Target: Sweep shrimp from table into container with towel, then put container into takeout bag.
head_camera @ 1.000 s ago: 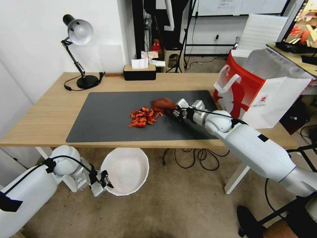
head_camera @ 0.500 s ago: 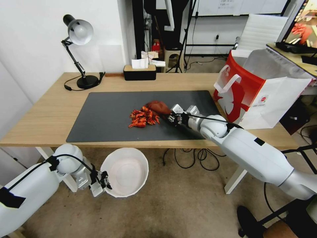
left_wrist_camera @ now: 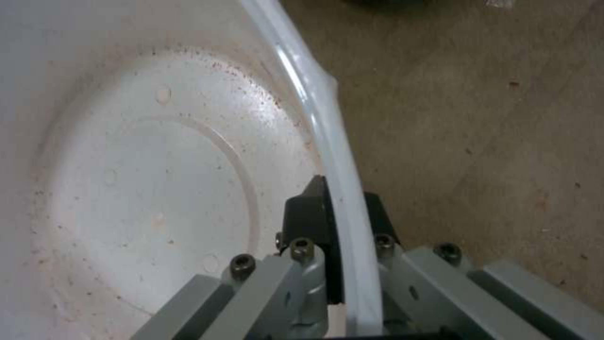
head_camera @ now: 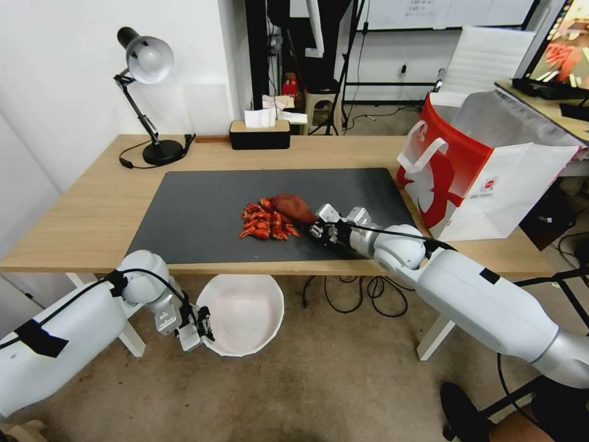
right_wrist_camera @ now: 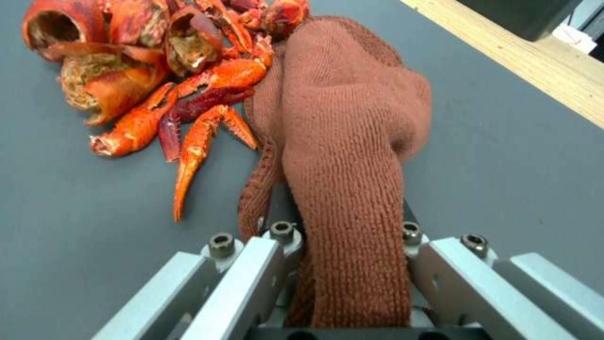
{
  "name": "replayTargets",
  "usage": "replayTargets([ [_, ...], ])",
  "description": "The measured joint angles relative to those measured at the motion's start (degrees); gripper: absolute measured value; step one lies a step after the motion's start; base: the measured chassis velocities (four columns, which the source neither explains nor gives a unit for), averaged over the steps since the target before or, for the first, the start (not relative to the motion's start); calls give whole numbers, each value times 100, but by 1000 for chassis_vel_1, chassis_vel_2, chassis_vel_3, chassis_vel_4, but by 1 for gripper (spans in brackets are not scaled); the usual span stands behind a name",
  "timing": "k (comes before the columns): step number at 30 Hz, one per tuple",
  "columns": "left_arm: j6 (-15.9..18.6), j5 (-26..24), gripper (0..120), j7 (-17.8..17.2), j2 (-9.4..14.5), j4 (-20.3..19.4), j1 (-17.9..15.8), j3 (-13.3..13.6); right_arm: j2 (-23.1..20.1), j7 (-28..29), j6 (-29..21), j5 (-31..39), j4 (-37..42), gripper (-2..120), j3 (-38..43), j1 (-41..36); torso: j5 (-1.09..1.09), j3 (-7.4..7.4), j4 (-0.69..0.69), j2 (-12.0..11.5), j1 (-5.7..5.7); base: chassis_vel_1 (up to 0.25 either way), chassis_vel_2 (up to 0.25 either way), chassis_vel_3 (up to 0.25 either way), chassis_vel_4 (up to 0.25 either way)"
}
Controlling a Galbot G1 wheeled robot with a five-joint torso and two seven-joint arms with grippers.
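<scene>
The right gripper [head_camera: 316, 231] lay low over the dark grey mat [head_camera: 202, 209] on the table [head_camera: 80, 215], its fingers clamped on the rust-red towel [head_camera: 293, 207]. The towel bunched against the right side of the shrimp [head_camera: 264, 223], a pile of red-orange shells and claws near the middle of the mat. In the right wrist view the towel [right_wrist_camera: 343, 141] ran back between the closed fingers, touching the nearest claws of the shrimp [right_wrist_camera: 157, 75].

The left gripper [head_camera: 205, 322] hung below the table's near edge, pinching the rim of the white container [head_camera: 242, 313], which sat above the floor. In the left wrist view the pads [left_wrist_camera: 305, 217] gripped the container's rim [left_wrist_camera: 343, 189] from both sides.

The red and white takeout bag [head_camera: 478, 166] stood open at the table's right end, well apart from the shrimp.
</scene>
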Motion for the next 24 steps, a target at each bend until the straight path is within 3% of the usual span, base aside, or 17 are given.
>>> replayTargets([
  [10,143,-258,0,67,-17,-82,-385,332,-102,-13,41,-60,241,9,78,-217,-1,0,-1,0,0,0,0,0,0],
  [24,221,-563,0,100,-41,-71,-559,494,-176,-7,42,-65,511,9,9,-346,-1,0,0,0,-1,0,0,0,0],
])
